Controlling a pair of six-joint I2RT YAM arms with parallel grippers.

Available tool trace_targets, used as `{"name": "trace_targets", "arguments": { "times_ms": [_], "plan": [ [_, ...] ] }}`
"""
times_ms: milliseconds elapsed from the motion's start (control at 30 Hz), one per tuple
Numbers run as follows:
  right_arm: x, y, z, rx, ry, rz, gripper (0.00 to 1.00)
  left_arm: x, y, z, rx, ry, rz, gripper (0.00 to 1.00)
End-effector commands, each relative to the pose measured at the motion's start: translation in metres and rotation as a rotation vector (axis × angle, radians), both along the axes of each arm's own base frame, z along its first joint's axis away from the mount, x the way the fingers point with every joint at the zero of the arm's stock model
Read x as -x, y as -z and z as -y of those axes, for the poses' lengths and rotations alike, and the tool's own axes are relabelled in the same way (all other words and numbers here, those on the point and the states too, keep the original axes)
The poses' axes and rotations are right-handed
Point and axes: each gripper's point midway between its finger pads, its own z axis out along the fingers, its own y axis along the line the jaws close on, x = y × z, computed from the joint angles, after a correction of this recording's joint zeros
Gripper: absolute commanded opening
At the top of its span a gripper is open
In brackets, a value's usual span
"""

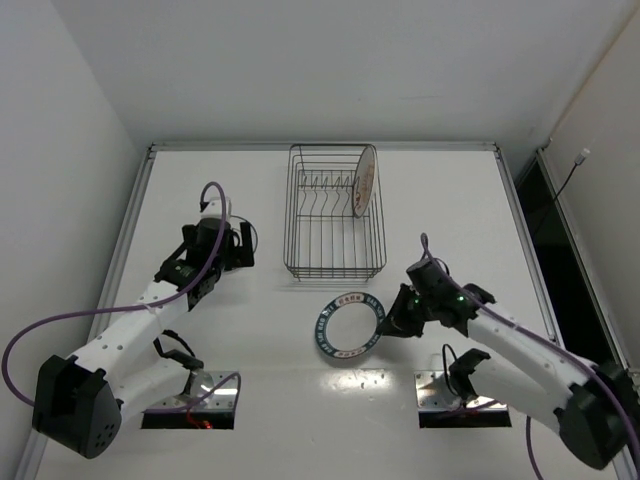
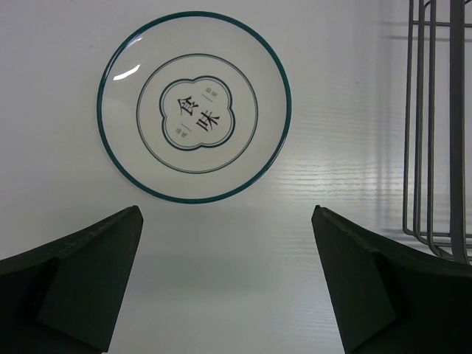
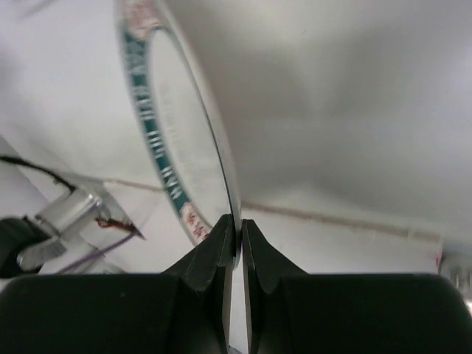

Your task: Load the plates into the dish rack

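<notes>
Jaws first: the right gripper [image 3: 237, 230] is clamped on the right edge of the blue-rimmed plate [image 1: 349, 326], with only the fingertips on the rim. This plate sits just in front of the dish rack [image 1: 335, 272], low over the table [image 1: 250, 330]. We cannot tell whether it is fully clear of the surface.

The left gripper [image 2: 226, 214] hangs with its jaws wide apart and holds nothing. Just ahead of it a third plate, the teal-lined plate [image 2: 194, 107], lies flat on the table, with a corner of the rack to its right.

Farther back, the orange-centred plate [image 1: 365, 180] already stands on edge at the far right of the rack. The prongs [image 1: 322, 185] to its left appear free.

We judge the step in hand to be lifting the gripped plate and carrying it to the rack. To do it well:

1. We raise the plate slowly. A fingertip hold on a glazed rim may let the plate swing or slip.
2. We turn the plate on edge before it crosses the rack's near wall, and carry it high enough to clear the wire.
3. We line it up parallel to the standing plate, over a free gap between prongs and well apart from that plate.
4. We lower it until the bottom edge seats, and open the jaws only then.
5. We keep the left arm clear of the path.
</notes>
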Motion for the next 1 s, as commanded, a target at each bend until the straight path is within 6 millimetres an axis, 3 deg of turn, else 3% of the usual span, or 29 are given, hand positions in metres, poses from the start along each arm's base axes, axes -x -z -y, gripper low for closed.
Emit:
{"name": "trace_targets", "arguments": {
  "times_ms": [0, 67, 100, 167, 200, 267, 300, 333, 367, 400, 433, 467, 500, 533, 567, 667, 767, 900, 967],
  "plan": [
    [-0.009, -0.073, 0.003, 0.026, -0.003, 0.173, 0.0, 0.0, -0.006, -0.005, -0.026, -0.017, 0.021, 0.99],
    [-0.016, -0.106, 0.013, 0.092, -0.024, 0.29, 0.0, 0.0, -0.003, -0.002, -0.03, -0.008, 0.012, 0.99],
    [-0.028, -0.146, 0.017, 0.109, -0.021, 0.407, 0.0, 0.0, -0.003, -0.002, -0.03, -0.008, 0.012, 0.99],
    [-0.048, -0.178, 0.015, 0.158, -0.039, 0.491, 0.0, -0.002, -0.002, 0.001, -0.028, 0.001, 0.001, 0.99],
    [-0.067, -0.224, 0.017, 0.167, 0.003, 0.6, 0.0, -0.002, -0.002, 0.001, -0.028, 0.001, 0.001, 0.99],
    [-0.091, -0.254, 0.018, 0.27, -0.032, 0.687, 0.0, -0.002, -0.002, 0.001, -0.028, 0.001, 0.001, 0.99],
    [-0.123, -0.283, 0.014, 0.342, 0.013, 0.753, 0.0, -0.002, -0.002, 0.001, -0.028, 0.001, 0.001, 0.99],
    [-0.138, -0.293, 0.017, 0.429, -0.019, 0.793, 0.0, -0.002, -0.002, 0.001, -0.028, 0.001, 0.001, 0.99],
    [-0.159, -0.332, 0.028, 0.501, 0.071, 0.884, 0.0, -0.002, -0.002, -0.001, -0.033, -0.006, 0.003, 0.99],
    [-0.186, -0.32, 0.015, 0.6, 0.041, 0.864, 0.0, 0.0, 0.002, -0.002, -0.04, -0.006, -0.015, 0.99],
    [-0.2, -0.326, 0.017, 0.67, 0.053, 0.881, 0.0, -0.003, -0.002, -0.002, -0.041, -0.014, -0.003, 0.99],
    [-0.215, -0.35, 0.028, 0.775, 0.095, 0.938, 0.0, -0.001, -0.001, -0.005, -0.052, -0.023, -0.009, 0.99],
    [-0.228, -0.352, 0.026, 0.83, 0.094, 0.948, 0.0, -0.002, 0.001, -0.006, -0.061, -0.03, -0.016, 0.99],
    [-0.251, -0.339, 0.013, 0.894, 0.074, 0.941, 0.0, -0.002, 0.001, -0.009, -0.07, -0.042, -0.013, 0.99],
    [-0.262, -0.349, 0.022, 0.973, 0.104, 0.954, 0.0, -0.001, 0.002, -0.01, -0.074, -0.042, -0.021, 0.99],
    [-0.287, -0.346, 0.014, 1.067, 0.119, 0.972, 0.0, 0.0, 0.001, -0.008, -0.092, -0.044, -0.023, 0.99],
    [-0.313, -0.312, -0.002, 1.142, 0.087, 0.936, 0.0, 0.001, 0.004, -0.012, -0.116, -0.07, -0.033, 0.99],
    [-0.327, -0.295, -0.001, 1.204, 0.104, 0.903, 0.0, 0.0, 0.007, -0.015, -0.13, -0.092, -0.047, 0.99],
    [-0.335, -0.272, -0.004, 1.227, 0.069, 0.871, 0.0, 0.0, 0.007, -0.016, -0.128, -0.104, -0.043, 0.99]
  ]
}}
